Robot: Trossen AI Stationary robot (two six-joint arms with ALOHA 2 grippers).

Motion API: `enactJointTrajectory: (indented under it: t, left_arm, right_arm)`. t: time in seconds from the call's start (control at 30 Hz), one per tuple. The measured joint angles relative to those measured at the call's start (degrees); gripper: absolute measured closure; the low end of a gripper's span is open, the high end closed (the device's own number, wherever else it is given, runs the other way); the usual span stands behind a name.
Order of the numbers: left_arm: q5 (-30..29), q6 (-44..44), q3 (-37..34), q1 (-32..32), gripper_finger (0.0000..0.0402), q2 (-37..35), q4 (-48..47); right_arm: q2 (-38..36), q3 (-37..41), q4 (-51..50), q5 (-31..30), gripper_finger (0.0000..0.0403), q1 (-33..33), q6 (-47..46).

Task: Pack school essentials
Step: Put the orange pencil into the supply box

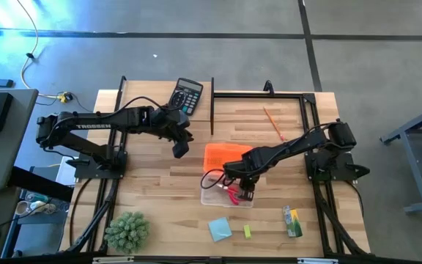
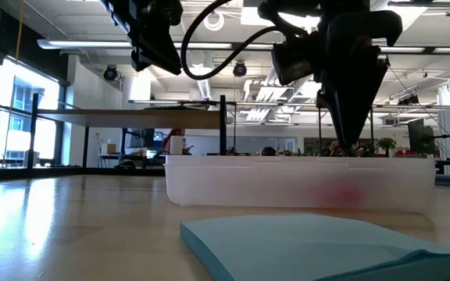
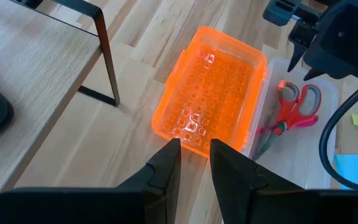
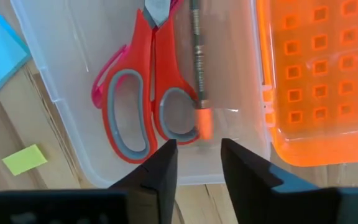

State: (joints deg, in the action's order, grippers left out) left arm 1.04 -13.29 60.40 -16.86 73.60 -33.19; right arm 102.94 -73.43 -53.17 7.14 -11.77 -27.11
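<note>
A clear plastic box (image 1: 212,196) with its orange lid (image 1: 222,155) swung open lies mid-table. Inside it lie red-handled scissors (image 4: 148,93), a thin pencil (image 4: 196,56) with an orange eraser end, and a pink pen (image 3: 266,129) partly under the scissors. My right gripper (image 4: 199,152) points down over the box's near end, open, just above the pencil's eraser end, with nothing between its fingers. My left gripper (image 3: 194,155) hovers left of the lid, slightly open and empty. Another pencil (image 1: 273,123) lies on the table at the far right.
A light-blue notepad (image 1: 220,229), a small yellow block (image 1: 247,232) and a green-yellow packet (image 1: 292,221) lie near the front edge. A black calculator (image 1: 187,95) sits at the far side and a spiky green plant (image 1: 127,231) at the front left. Black frame rails (image 1: 212,106) stand at the back.
</note>
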Motion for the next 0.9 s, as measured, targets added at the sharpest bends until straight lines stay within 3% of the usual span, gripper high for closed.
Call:
enactJointTrajectory:
  t: [0.23, 0.5, 0.9]
  left_arm:
    - [0.0, 1.5, 0.0, 0.0, 0.0326, 0.0, 0.0]
    - [0.9, 1.5, 0.0, 0.0, 0.0320, 0.0, 0.0]
    - [3.4, -3.3, 0.0, 0.5, 0.0218, 0.0, 0.0]
  right_arm:
    - [-0.9, 0.0, -0.3, -0.3, 0.0284, 0.2, -3.0]
    - [-6.2, 0.0, 0.9, -3.5, 0.0284, -1.2, -14.4]
    - [-13.1, -0.1, -1.0, -17.0, 0.0284, -6.7, -35.1]
